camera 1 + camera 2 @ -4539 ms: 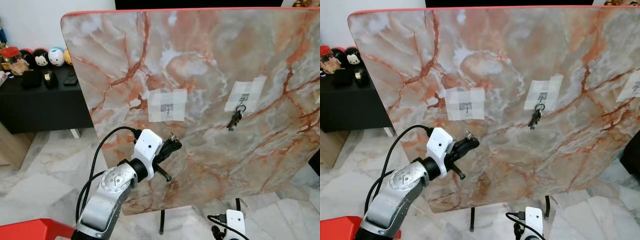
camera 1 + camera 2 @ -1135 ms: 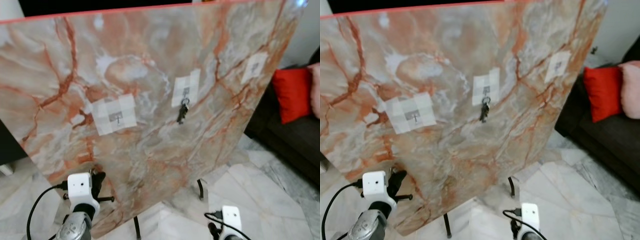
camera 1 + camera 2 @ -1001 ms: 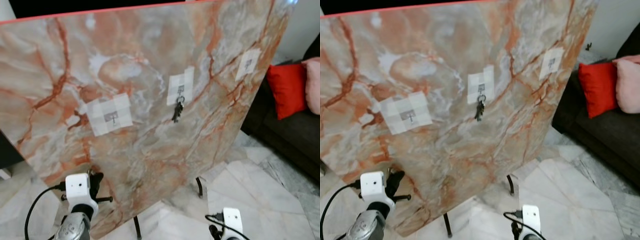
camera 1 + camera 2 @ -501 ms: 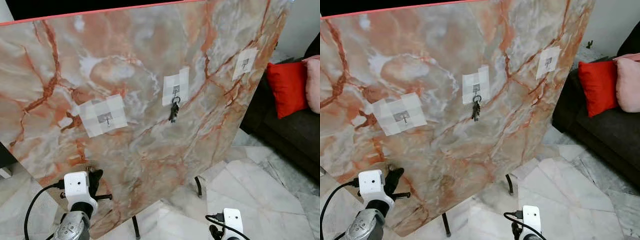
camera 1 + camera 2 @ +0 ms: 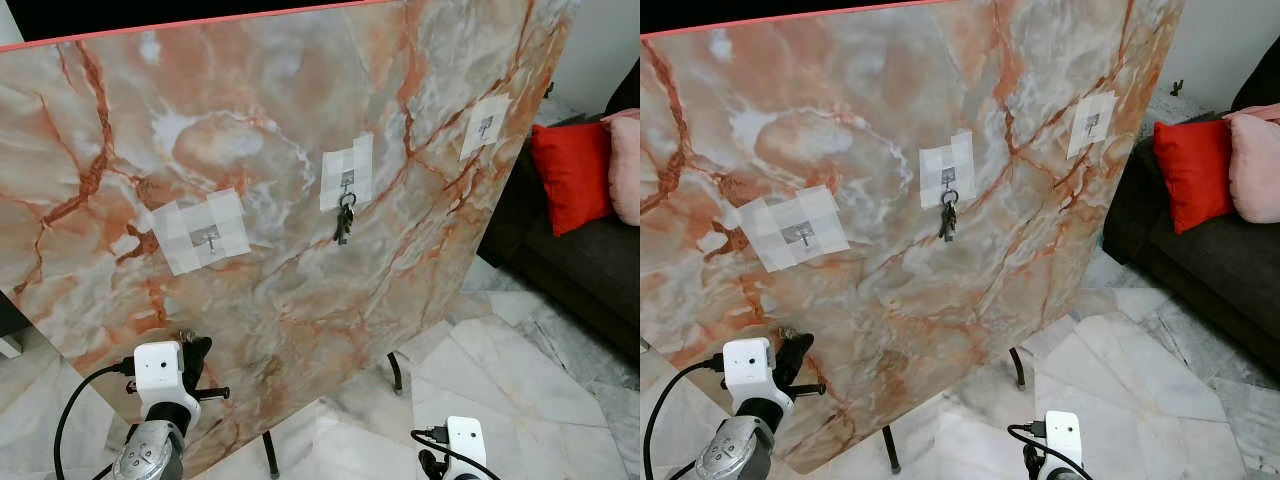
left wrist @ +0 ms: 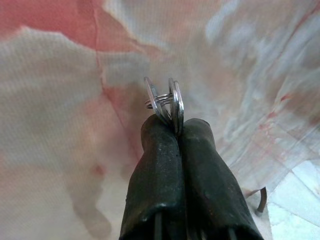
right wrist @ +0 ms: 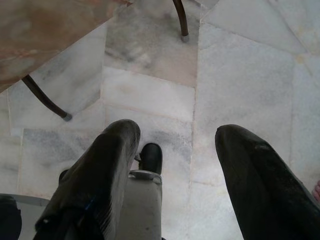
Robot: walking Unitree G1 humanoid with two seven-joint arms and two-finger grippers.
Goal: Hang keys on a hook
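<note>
**A:** What takes up most of the scene?

**B:** A big marble-patterned board [image 5: 300, 130], orange and grey veined, with a red top edge, standing tilted on thin dark legs [image 5: 397, 372] over a pale marble tile floor [image 5: 520, 380]. To the robot's right sits a dark sofa [image 5: 590, 270] with a red cushion [image 5: 572, 175] and a pink one [image 5: 625, 170] beside it.

**A:** And on the board?

**B:** Three taped patches, each with a small hook. The left hook [image 5: 210, 236] is bare. The middle hook [image 5: 346, 182] carries a dark bunch of keys [image 5: 343, 225] hanging below it. The right hook [image 5: 485, 124], near the board's far edge, is bare as well.

**A:** Where is the left gripper?

**B:** The left gripper [image 5: 190, 352] is low in front of the board's lower left part, well below the left hook. In its wrist view the two black fingers [image 6: 160, 165] are pressed together, pinching a set of key rings [image 6: 167, 102] that stick out past the tips, close to the marble surface. I can't tell whether they touch the board.

**A:** The right one?

**B:** The right gripper [image 7: 175, 145] hangs idle, pointing down at the floor, fingers spread wide with nothing between them.
</note>
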